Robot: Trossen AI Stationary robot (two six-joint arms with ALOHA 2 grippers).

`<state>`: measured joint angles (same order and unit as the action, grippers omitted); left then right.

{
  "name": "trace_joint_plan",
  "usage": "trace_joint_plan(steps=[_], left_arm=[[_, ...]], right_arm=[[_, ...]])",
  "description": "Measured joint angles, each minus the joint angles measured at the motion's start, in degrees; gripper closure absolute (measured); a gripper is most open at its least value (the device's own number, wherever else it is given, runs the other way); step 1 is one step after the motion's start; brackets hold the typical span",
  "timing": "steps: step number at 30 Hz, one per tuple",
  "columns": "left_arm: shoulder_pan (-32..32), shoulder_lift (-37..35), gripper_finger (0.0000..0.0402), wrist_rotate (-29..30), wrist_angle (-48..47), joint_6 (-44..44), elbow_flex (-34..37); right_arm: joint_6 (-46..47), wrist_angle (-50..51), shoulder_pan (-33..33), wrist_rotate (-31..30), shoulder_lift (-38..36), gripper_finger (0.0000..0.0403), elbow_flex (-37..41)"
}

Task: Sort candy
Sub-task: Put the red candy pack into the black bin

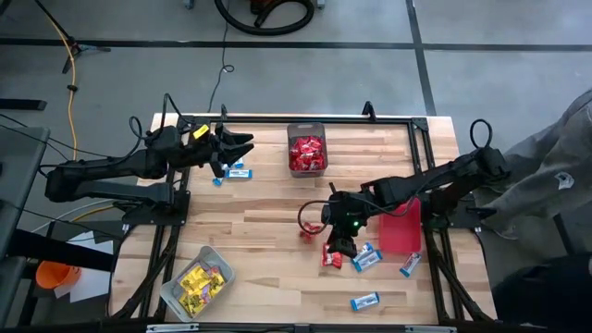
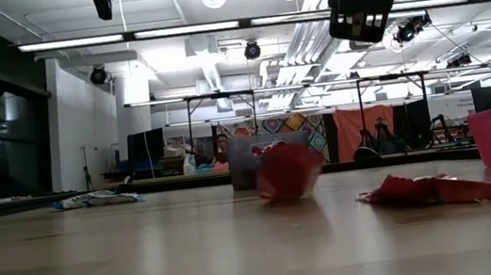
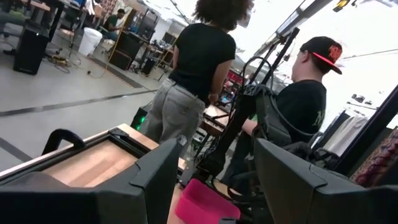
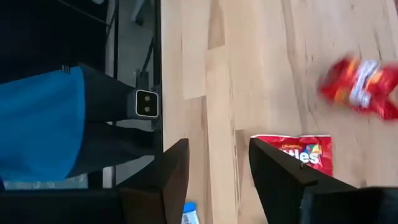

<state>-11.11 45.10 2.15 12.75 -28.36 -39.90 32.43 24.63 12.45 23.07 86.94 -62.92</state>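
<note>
From above, the right gripper [image 1: 339, 248] hangs over the table's middle right, with a red candy packet [image 1: 330, 258] at about seven o'clock from its tips and almost under them. A second red packet [image 1: 308, 231] is apart at ten o'clock. Blue-and-white packets [image 1: 367, 258] sit just beside it at three o'clock, one more [image 1: 364, 301] lower down, next to the red bin [image 1: 400, 228]. The mesh bin [image 1: 307, 148] at twelve o'clock holds red candy; the grey bin [image 1: 196, 282] between eight and nine o'clock holds yellow. The left gripper [image 1: 239, 147] waits far off near two blue-and-white packets [image 1: 239, 171].

At table level, a crumpled red packet [image 2: 288, 171] is still moving and a flat one [image 2: 433, 190] lies on the wood, touched by nothing.

The left wrist view shows its fingers [image 3: 155, 180] spread, empty, with people beyond.

The right wrist view shows its fingers [image 4: 169, 174] apart with bare wood between; the flat red packet [image 4: 306, 153] lies just outside one finger, long axis across the gap. The right arm is clearly nearer; I'd say it must shift sideways to straddle that packet.
</note>
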Motion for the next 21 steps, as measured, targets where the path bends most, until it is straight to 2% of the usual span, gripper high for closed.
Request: trace_joint_plan(steps=[2, 8, 15, 21], left_arm=[[0.0, -0.02, 0.0204, 0.0, 0.0, 0.02, 0.0], [0.0, 0.0, 0.0204, 0.0, -1.53, 0.0, 0.0], [0.0, 0.45, 0.0204, 0.0, -1.62, -0.09, 0.0], [0.0, 1.54, 0.0204, 0.02, -1.66, -1.6, 0.02]], right_arm=[[0.98, 0.5, -0.04, -0.87, 0.0, 0.0241, 0.0], [-1.15, 0.39, -1.16, -9.47, 0.25, 0.0236, 0.0], [-11.63, -4.35, -2.96, -12.04, 6.05, 0.0225, -0.08], [-25.3, -2.85, -2.93, -18.88, 16.09, 0.0208, -6.63]])
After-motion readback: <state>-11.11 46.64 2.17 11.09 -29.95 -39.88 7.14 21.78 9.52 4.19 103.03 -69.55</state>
